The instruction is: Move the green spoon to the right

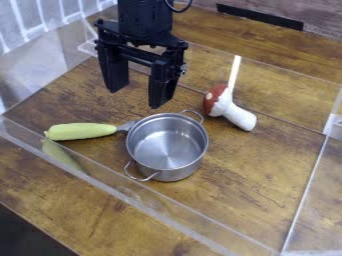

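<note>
The green spoon [86, 131] lies flat on the wooden table at the left, its yellow-green, corn-like handle pointing left and its small silvery end near the steel pot's rim. My gripper [138, 84] hangs above the table behind the spoon and the pot, its two black fingers wide apart and pointing down, open with nothing between them. It stands up and to the right of the spoon, clear of it.
A round steel pot [167, 146] sits right of the spoon. A mushroom toy [229, 108] with a red cap and white stem lies further right. Clear plastic walls [160, 215] fence the table's front and sides.
</note>
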`<action>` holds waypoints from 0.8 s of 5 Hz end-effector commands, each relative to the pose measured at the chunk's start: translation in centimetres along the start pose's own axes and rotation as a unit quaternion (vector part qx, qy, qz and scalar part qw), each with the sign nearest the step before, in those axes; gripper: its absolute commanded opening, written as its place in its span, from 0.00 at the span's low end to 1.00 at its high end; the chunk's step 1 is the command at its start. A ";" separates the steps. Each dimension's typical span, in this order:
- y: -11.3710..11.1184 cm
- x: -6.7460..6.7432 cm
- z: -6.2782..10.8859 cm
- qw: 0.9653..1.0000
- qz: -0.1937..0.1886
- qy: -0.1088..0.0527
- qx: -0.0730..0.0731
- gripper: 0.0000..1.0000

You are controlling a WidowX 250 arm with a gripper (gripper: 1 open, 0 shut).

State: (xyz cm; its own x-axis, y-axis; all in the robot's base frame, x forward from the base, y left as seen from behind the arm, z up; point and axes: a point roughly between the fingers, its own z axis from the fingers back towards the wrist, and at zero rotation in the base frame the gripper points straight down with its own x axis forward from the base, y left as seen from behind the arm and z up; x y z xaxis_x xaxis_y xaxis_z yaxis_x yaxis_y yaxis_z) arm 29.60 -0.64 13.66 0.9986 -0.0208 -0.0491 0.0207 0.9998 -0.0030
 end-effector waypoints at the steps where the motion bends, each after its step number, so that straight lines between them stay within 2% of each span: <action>1: 0.2 -0.2 -1.2 1.000 -0.007 0.016 0.000 1.00; 2: 1.4 -0.6 -2.0 0.998 -0.050 0.024 0.003 1.00; 4: 6.2 -0.9 -2.3 0.993 -0.118 0.019 0.018 1.00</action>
State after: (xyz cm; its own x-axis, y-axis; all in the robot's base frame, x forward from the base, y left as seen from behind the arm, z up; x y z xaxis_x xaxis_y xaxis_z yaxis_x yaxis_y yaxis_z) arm 28.28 5.31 10.50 0.9597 -0.2526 -0.1235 0.2546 0.9671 0.0005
